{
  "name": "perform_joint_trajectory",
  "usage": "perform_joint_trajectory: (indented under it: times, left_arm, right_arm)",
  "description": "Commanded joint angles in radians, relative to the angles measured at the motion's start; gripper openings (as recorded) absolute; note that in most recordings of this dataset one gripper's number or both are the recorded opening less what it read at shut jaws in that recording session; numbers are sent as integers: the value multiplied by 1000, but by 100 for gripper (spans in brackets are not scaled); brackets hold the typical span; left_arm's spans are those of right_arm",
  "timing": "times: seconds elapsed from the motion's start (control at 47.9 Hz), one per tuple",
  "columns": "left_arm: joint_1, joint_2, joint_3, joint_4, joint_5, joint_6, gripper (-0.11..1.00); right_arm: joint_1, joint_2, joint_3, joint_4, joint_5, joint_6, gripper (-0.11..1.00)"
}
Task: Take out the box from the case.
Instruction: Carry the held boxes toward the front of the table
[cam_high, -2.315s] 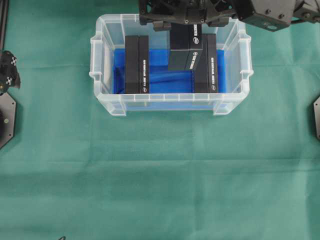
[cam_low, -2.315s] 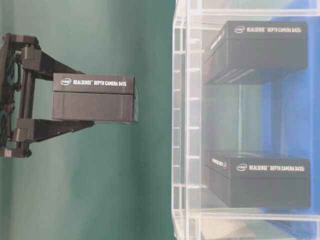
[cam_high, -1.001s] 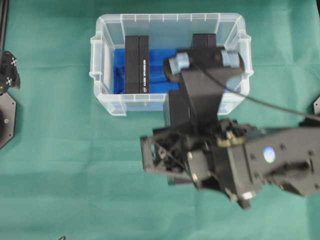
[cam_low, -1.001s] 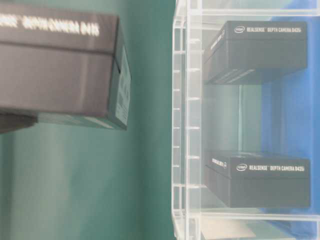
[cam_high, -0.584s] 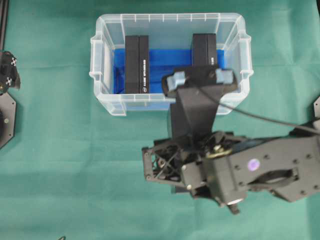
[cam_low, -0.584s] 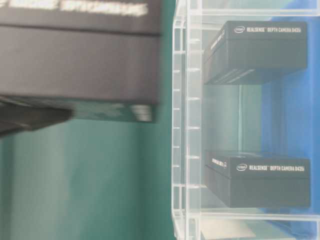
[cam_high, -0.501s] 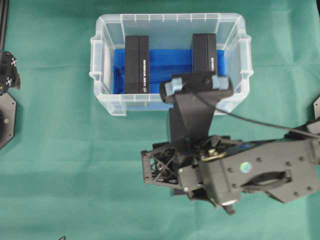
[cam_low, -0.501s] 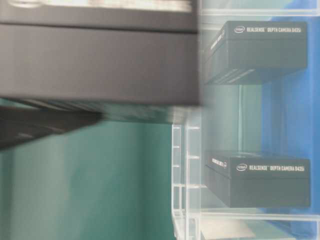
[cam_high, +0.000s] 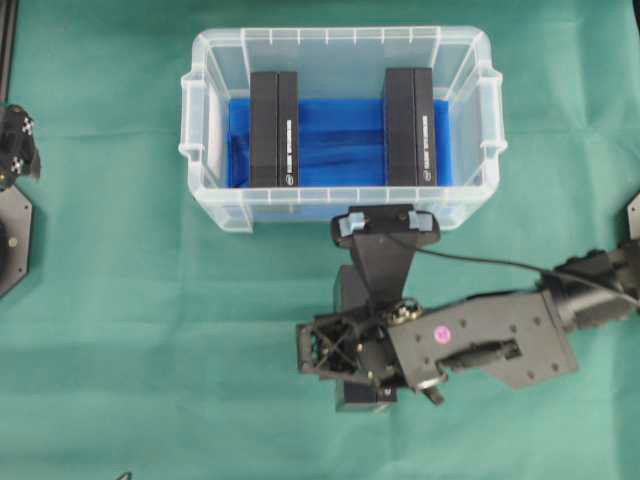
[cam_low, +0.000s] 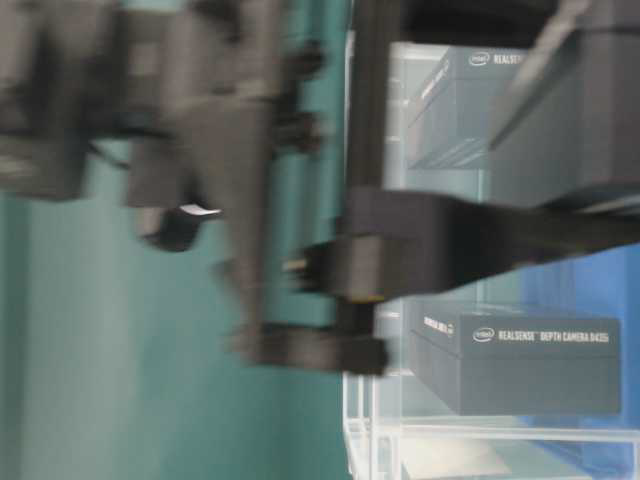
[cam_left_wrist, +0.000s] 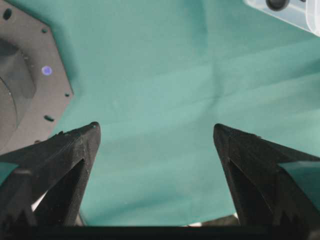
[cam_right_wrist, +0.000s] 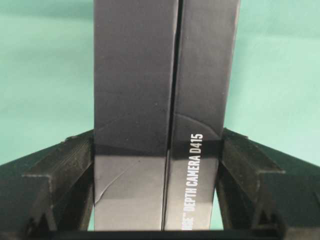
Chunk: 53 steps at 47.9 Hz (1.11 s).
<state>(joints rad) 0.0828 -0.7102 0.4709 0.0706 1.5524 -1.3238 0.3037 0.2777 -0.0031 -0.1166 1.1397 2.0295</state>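
Right gripper: a black box is being clamped between both fingers, outside the case, over the green cloth.
Left gripper: jaws are being held wide apart over bare cloth, nothing between them.
Case: two further black boxes are standing on its blue lining, well apart.
Progress: removal is being judged done, since the box is clear of the rim; setting down and release are being left.
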Motion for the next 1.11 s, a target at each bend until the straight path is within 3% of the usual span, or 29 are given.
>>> perform_joint_trajectory:
  times: [0.0,0.292,1.001,1.085]
  left_arm:
    - [3,0,-8,0,-3,2,94]
    - [3,0,-8,-2,-3,2,94]
    - [3,0,-8,0,-5,2,94]
    - [3,0,-9,0,-5,2,94]
  right_arm:
    - [-8,-31,25,0,-35,2,67]
    - [-12,-31,63,-23,-109,3,67]
    - [-12,-37,63,-21,-98,-3,68]
    - [-12,-37,63,-25,-97,-5,83]
